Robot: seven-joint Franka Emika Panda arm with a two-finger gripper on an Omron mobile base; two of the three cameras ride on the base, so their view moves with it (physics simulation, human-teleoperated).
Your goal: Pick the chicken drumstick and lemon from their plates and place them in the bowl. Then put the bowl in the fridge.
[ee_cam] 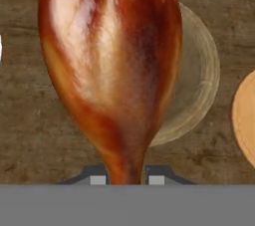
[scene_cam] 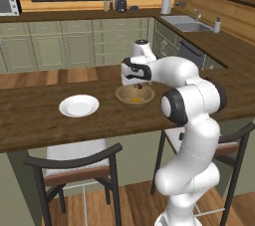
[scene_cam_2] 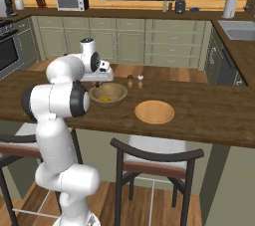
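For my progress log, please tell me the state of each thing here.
fingers: shut on the drumstick, above the bowl
drumstick: held, hanging over the bowl
bowl: on the counter, lemon inside
lemon: in the bowl
white plate: empty
wooden plate: empty

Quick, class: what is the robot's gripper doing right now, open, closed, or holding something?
Gripper: closed on the chicken drumstick, held above the bowl.

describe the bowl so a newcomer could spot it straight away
On the long dark wooden counter, find the shallow round tan wooden bowl right under the robot's gripper, a yellow lemon inside. It sits between a flat white plate and a flat tan wooden plate; it alone has raised sides.
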